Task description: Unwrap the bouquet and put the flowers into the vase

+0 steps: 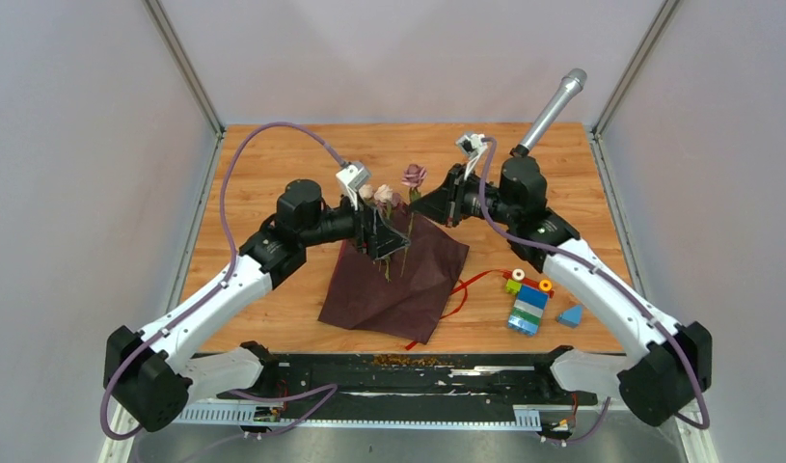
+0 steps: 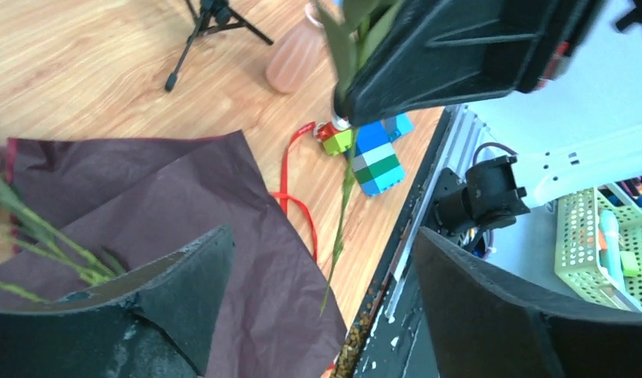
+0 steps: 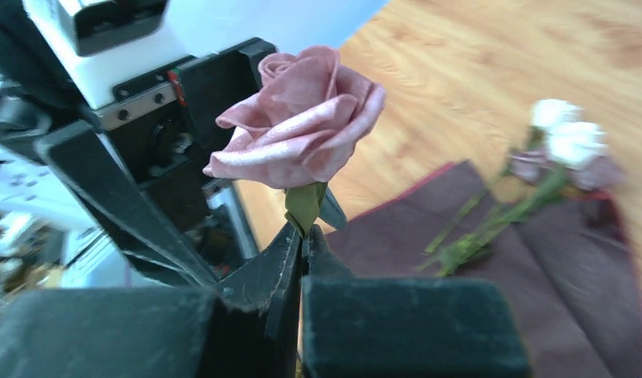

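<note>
The bouquet's maroon wrapping paper lies unfolded flat on the table, its red ribbon loose beside it. My right gripper is shut on the green stem just under a mauve rose and holds it upright above the paper's far edge. The stem hangs down between my left gripper's open fingers. My left gripper hovers over the paper, holding nothing. The other flowers lie on the paper, heads at its far edge. The peach-pink vase stands right of the paper; the right arm hides it from the top view.
A stack of coloured toy bricks and a blue wedge sit right of the paper. A microphone on a black tripod stands at the back right, next to the vase. Grey walls enclose the table.
</note>
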Tool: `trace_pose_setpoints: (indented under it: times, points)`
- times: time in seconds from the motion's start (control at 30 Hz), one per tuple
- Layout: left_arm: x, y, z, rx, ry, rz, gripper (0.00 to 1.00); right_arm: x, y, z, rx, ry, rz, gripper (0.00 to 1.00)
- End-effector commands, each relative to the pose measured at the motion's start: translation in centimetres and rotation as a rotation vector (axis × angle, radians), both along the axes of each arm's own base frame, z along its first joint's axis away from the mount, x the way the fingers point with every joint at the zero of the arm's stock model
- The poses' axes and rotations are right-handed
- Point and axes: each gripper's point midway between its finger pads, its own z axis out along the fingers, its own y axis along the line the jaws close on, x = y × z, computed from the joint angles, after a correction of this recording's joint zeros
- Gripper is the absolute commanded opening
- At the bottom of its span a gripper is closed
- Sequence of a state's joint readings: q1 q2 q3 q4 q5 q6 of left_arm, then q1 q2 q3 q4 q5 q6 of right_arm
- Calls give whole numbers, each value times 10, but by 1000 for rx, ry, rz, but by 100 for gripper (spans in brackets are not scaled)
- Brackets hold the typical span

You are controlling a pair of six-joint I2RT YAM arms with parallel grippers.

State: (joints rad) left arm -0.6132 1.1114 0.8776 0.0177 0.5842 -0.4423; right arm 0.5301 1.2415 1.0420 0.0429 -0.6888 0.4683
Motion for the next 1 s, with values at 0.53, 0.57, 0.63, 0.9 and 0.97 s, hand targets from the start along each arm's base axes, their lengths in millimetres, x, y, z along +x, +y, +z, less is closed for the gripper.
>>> trace_pose_setpoints:
  times: [0.53, 0.57, 0.63, 0.9, 0.97]
  points:
    - [102, 245, -43, 622, -31, 932, 100, 67, -308, 37, -455, -296, -1379, 0]
    - [101, 244, -42, 617, -40, 929, 100, 71, -308, 39, -432, -307, -1385, 0]
    - [99, 246, -40, 617, -57, 931, 100, 77, -310, 39, -396, -313, -1394, 0]
    - [98, 248, -39, 627, -64, 936, 100, 99, -304, 25, -387, -306, -1355, 0]
    - [98, 246, -40, 624, -63, 925, 100, 103, -303, 21, -391, -290, -1346, 0]
